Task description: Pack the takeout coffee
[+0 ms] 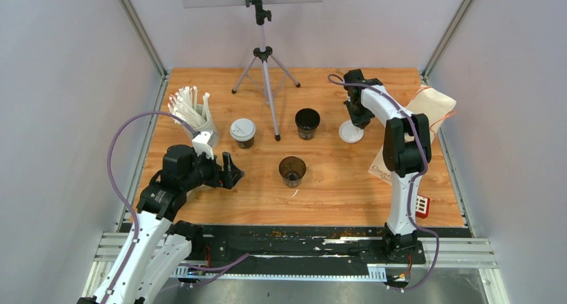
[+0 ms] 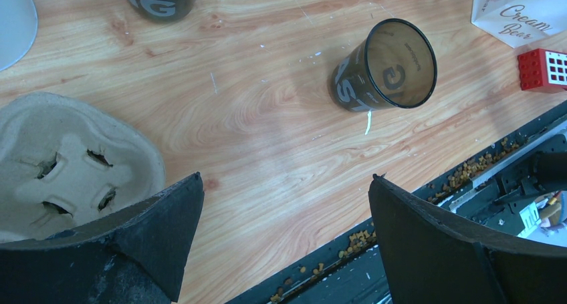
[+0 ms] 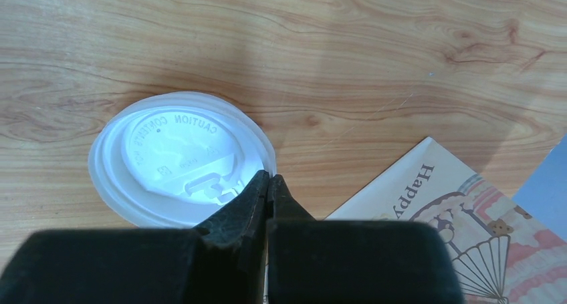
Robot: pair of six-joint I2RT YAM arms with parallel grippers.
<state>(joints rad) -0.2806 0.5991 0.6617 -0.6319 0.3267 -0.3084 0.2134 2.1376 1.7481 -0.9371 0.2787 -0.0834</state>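
Top view: lidded small black paper cup [image 1: 243, 133], far left of centre. Two open black paper cups, one far [image 1: 307, 123], one near [image 1: 292, 171], mid-table. Round white plastic lid [image 1: 350, 131] to their right, flat on the table under the right gripper [image 1: 356, 121].

Left wrist view: left gripper [image 2: 286, 178] spread wide, empty; brown pulp tray [image 2: 67, 164] beside it.

Right wrist view: right gripper closed tight at the lid's rim; whether the rim is pinched cannot be told.

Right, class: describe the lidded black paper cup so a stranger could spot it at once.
On the left side of the wooden table stands a tall white cup of white straws. Just right of it sits the small black paper cup. It alone wears a round white plastic lid; its two black neighbours, the far cup and the near cup, stand open.
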